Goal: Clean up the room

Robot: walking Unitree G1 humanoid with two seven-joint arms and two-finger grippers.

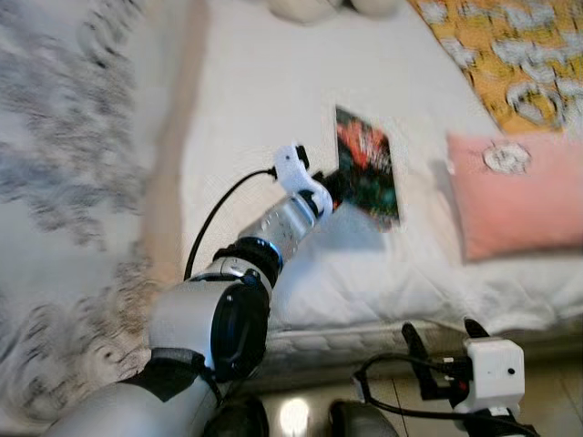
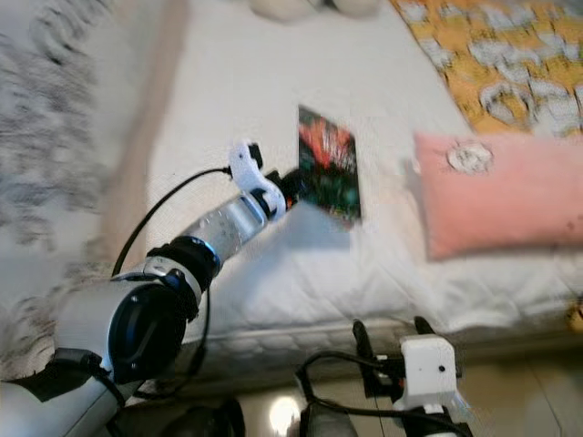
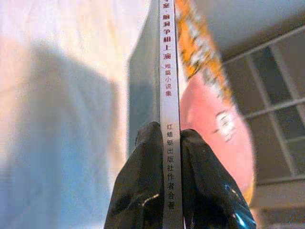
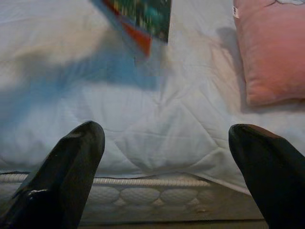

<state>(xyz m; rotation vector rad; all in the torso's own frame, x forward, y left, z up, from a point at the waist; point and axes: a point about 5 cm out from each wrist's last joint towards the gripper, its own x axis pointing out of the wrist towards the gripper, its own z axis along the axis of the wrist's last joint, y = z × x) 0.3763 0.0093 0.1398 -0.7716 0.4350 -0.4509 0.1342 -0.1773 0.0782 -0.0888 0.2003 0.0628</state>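
While my left claw (image 3: 164,157) pinches the book (image 1: 367,166) by its spine above the white bed (image 1: 264,109), I should keep it level; my right claw (image 4: 167,157) hangs spread below the mattress edge.

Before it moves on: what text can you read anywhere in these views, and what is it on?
Book spine, clamped in the left pincer, printed in Chinese down its length:
"脑洞争相上演"
"短篇小说集"
"红蜻蜓出版社作者合著"
Characters at the spine's top end: cut off, unreadable.
Book cover: red and green artwork, too blurred to read.
Round patch on the pink pillow: too blurred to read.
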